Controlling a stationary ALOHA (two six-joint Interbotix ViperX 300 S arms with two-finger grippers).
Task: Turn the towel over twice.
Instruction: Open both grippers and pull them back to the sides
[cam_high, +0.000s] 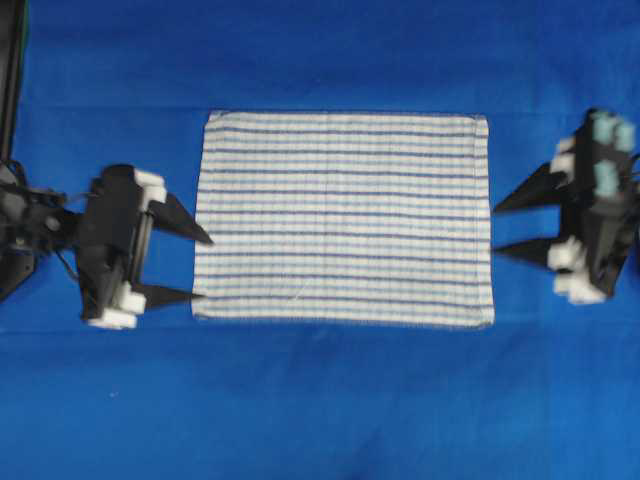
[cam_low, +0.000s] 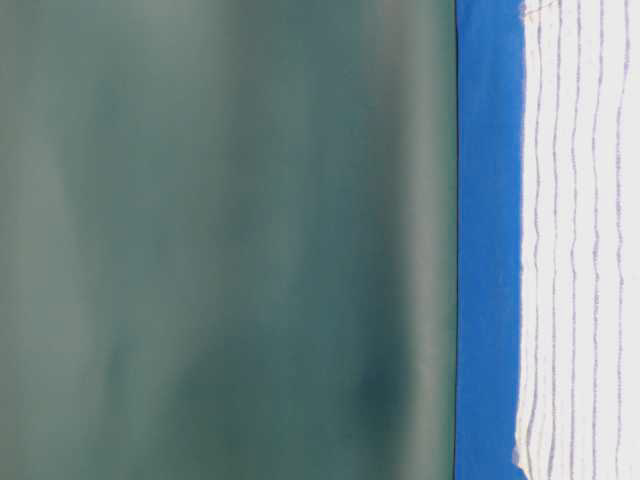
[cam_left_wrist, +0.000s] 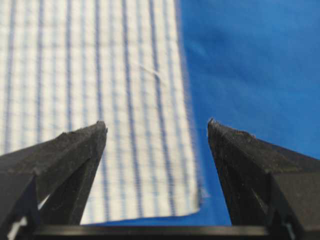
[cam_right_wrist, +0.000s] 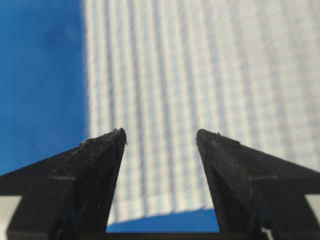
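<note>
The towel (cam_high: 343, 218), white with thin blue stripes, lies spread flat in the middle of the blue table cover (cam_high: 340, 400). My left gripper (cam_high: 205, 268) stands open at the towel's left edge, near its front left corner, its fingertips at the hem. In the left wrist view the towel (cam_left_wrist: 100, 90) runs away between and past the open left gripper (cam_left_wrist: 157, 125). My right gripper (cam_high: 497, 228) stands open at the towel's right edge, holding nothing. The right wrist view shows the towel (cam_right_wrist: 200, 75) beyond the open right gripper (cam_right_wrist: 160, 132). The table-level view shows a strip of the towel (cam_low: 580, 240) at its right side.
The blue table cover (cam_low: 488, 240) spreads out on all sides of the towel. Black arm hardware (cam_high: 12, 90) stands at the far left edge. A plain green backdrop (cam_low: 220, 240) rises behind the table.
</note>
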